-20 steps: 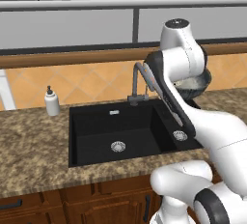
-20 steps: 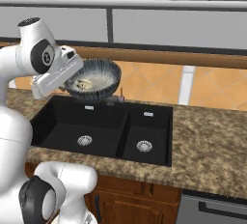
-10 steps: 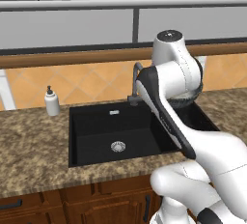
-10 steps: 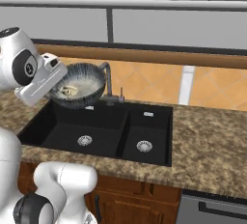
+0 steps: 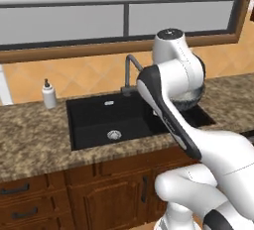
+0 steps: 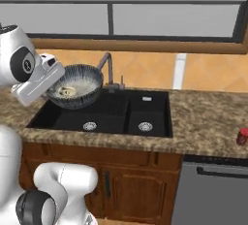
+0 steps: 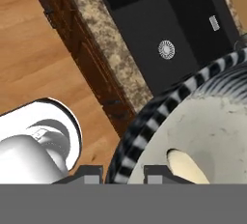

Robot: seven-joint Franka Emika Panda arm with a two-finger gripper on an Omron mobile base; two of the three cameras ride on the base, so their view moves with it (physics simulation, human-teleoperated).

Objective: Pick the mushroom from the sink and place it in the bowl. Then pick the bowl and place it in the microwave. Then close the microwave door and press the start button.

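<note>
Partly arm-hidden bowl (image 5: 194, 96) (mushroom (image 6: 66, 91) inside)

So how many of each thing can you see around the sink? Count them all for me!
Bowl: 1
Mushroom, in the bowl: 1
Soap bottle: 1
Faucet: 1
Round silver drains: 2
Small red thing on the counter: 1
Total: 7
</note>
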